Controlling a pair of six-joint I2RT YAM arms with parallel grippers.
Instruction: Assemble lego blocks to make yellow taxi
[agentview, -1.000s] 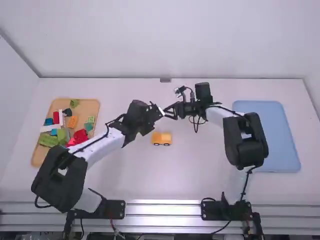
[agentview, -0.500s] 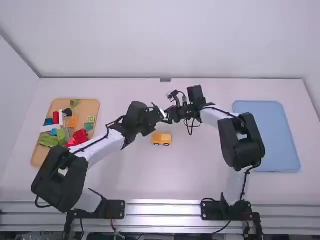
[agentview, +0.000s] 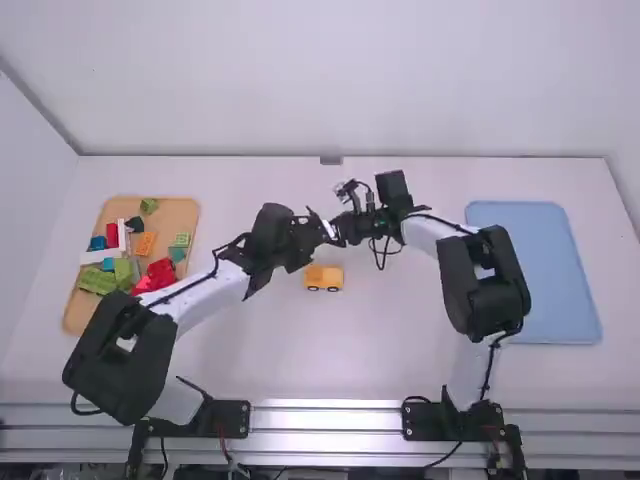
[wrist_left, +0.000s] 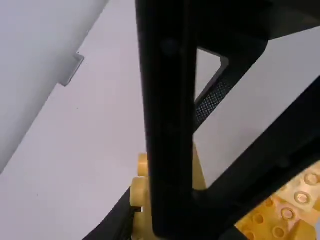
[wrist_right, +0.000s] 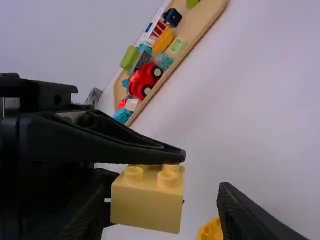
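Open right jaws flank a yellow block (wrist_right: 146, 210) gripped by the left jaws, right wrist view's lower left.

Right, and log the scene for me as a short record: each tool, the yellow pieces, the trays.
Left tool: shut on a yellow block
Right tool: open, close around the same block
Held block: raised above the table, round studs showing
Yellow wheeled body: on the table, nearer the tools than the arm bases
Wooden tray: left side, mixed coloured blocks in it
Blue tray: right side
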